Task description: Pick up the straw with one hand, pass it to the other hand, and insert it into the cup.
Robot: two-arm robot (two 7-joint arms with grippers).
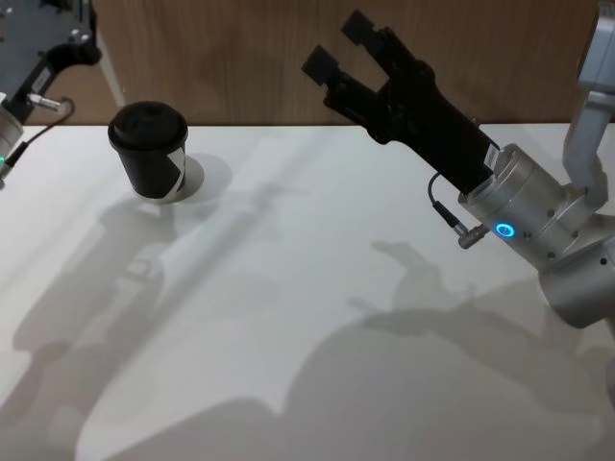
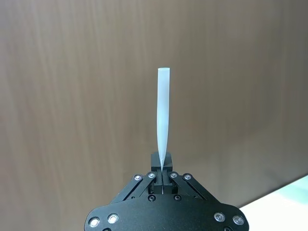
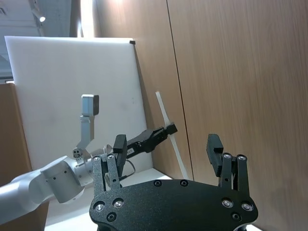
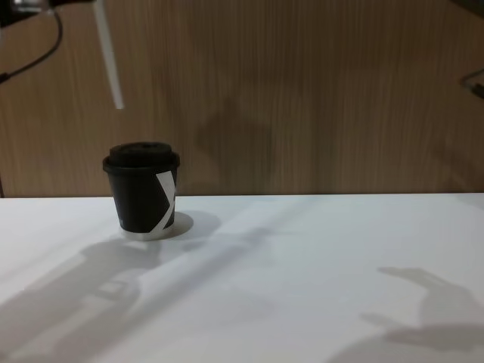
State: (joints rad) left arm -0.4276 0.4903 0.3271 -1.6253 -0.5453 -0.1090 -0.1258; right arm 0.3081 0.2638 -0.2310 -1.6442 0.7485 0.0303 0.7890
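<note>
White tubular straw [image 2: 162,115] sits pinched in the left claw [image 2: 162,169] — the right claw [image 1: 338,44] gapes wide, empty.

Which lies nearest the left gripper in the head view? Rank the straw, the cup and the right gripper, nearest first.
1. The straw, pinched in the left gripper itself, at the far left.
2. The cup, standing just below and beside it, on the left side.
3. The right gripper, open and raised, far across on the right.
</note>
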